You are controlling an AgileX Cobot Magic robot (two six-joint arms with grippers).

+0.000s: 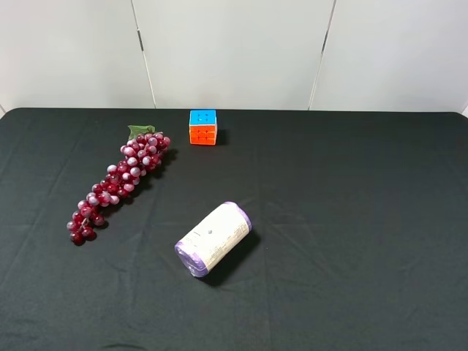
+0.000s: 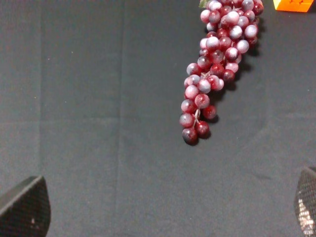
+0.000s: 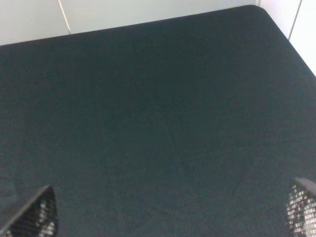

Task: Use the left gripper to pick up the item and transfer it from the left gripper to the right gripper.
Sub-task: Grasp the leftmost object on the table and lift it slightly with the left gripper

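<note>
Grapes (image 1: 117, 184) lie left of frame, axis lower-left to upper-right; my left jaws nearer, released, empty. Right jaws released too.

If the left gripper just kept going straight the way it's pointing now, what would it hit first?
Probably the black tablecloth, just short of the grape bunch. The left gripper stands open, and the bunch's narrow end lies slightly off its centre line; depth is unclear.
</note>
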